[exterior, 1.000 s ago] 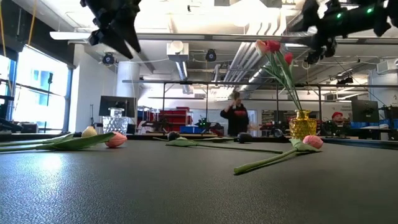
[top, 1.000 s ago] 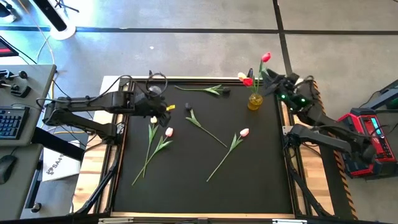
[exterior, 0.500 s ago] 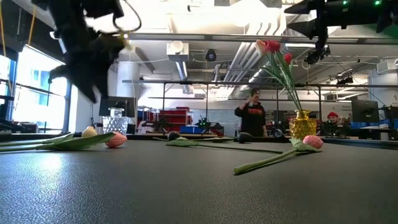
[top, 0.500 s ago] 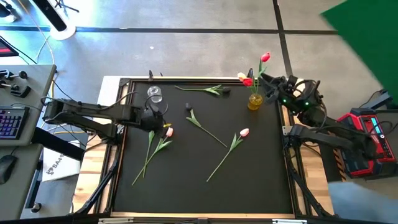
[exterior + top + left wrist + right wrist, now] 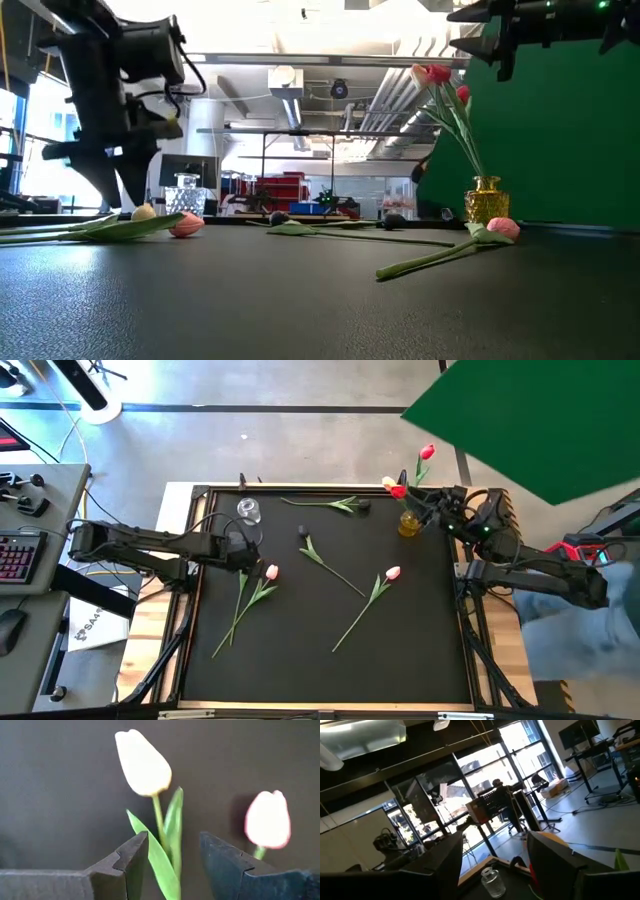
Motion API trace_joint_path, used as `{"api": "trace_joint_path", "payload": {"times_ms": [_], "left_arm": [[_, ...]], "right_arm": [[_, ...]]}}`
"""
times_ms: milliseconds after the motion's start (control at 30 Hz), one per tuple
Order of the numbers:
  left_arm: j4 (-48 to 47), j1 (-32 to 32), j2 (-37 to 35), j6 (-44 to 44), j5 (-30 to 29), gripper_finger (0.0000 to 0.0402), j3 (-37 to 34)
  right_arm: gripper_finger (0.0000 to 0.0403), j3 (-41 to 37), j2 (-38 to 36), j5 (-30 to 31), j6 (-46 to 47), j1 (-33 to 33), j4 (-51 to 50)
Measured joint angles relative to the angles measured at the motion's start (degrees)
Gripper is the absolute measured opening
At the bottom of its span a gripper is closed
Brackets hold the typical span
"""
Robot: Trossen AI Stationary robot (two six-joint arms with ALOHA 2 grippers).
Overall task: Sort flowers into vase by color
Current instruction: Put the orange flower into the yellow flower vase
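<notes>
My left gripper (image 5: 247,557) (image 5: 118,195) points down, open, low over a white tulip (image 5: 143,762) lying flat at the table's left. In the left wrist view its fingers (image 5: 131,862) stand on either side of the stem, just below the head. A pink tulip (image 5: 271,572) (image 5: 267,819) lies beside it. More tulips lie flat: a pink one (image 5: 392,573) and two dark ones (image 5: 302,532) (image 5: 364,506). A yellow vase (image 5: 409,523) (image 5: 485,200) holds red and pale flowers (image 5: 428,452). My right gripper (image 5: 432,500) (image 5: 495,865) hangs open, high beside that vase.
A clear glass vase (image 5: 248,510) (image 5: 185,195) stands near the far left corner. A large green sheet (image 5: 540,420) (image 5: 560,130) covers the far right of the scene. Desks and equipment flank the raised table frame (image 5: 300,488). Bare mat lies along the near edge.
My left gripper has moved from beside the glass vase toward the near edge and come down over the white tulip, ending with its fingers astride the stem. A green sheet has slid into view at the far right.
</notes>
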Motion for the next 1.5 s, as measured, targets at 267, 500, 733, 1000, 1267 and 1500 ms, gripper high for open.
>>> {"api": "trace_joint_path", "payload": {"times_ms": [267, 500, 733, 1000, 1267, 1500], "left_arm": [[11.2, 4.0, 1.7, 4.6, 1.9, 0.0165, -6.0], [11.4, 6.4, 5.4, 5.3, 1.6, 0.0104, -6.6], [13.4, 6.5, 5.5, 6.1, 0.8, 0.0008, -5.7], [15.7, 6.3, 4.9, 8.5, 5.4, 0.0003, 1.7], [19.6, 7.0, 3.7, 19.4, 5.5, 0.0001, 12.2], [37.7, 10.1, 3.7, 27.4, 9.2, 0.0001, 14.7]], "right_arm": [[0.0208, 0.0, 0.0, 0.5, 0.0, 1.0, 1.2], [0.0208, 0.0, 0.0, 0.9, 1.0, 1.1, 1.7], [0.0208, 0.0, 0.0, 0.9, 1.1, 1.1, 2.0], [0.0208, 0.0, 0.0, -0.3, 3.0, 1.1, 2.1], [0.0208, 0.0, 0.0, -7.3, 7.0, 1.1, 2.1], [0.0208, 0.0, 0.0, -16.8, 11.4, 1.1, 4.9]]}}
